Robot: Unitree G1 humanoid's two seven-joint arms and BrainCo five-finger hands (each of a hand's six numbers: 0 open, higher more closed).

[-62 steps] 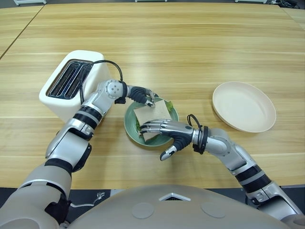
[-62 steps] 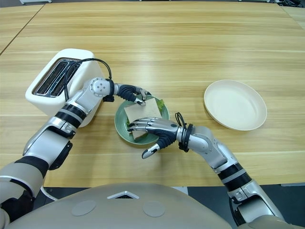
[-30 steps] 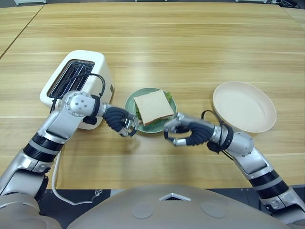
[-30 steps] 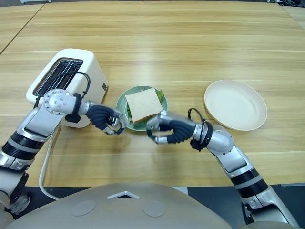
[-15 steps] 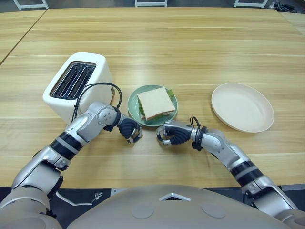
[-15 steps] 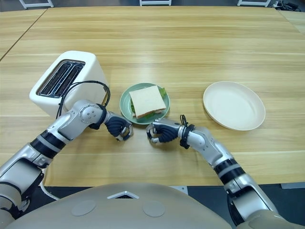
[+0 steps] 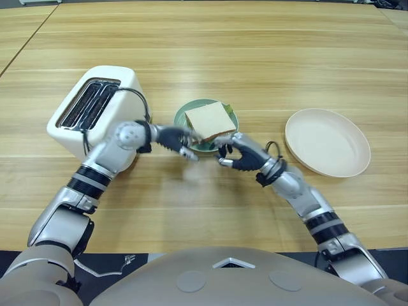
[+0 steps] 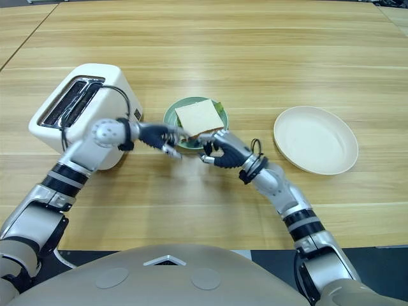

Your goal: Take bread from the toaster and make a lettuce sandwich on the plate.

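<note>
A green plate (image 7: 183, 113) lies mid-table and carries a sandwich: a white bread slice (image 7: 209, 119) on top, with lettuce (image 7: 227, 108) peeking out at its far right edge. The white toaster (image 7: 93, 114) stands to the left, its slots dark, a black cable looped over its near side. My left hand (image 7: 173, 138) is at the plate's near left rim, blurred. My right hand (image 7: 238, 153) sits at the near right rim with its fingers curled, and nothing shows in its grasp. Whether either hand touches the plate I cannot tell.
A beige plate (image 7: 326, 141) with nothing on it lies to the right of the green one. Bare wooden tabletop (image 7: 255, 57) stretches beyond both plates and in front of the hands.
Both hands have moved from the table in front of the green plate up to its near rim, one on each side. The sandwich stays on the plate. The view has shifted slightly.
</note>
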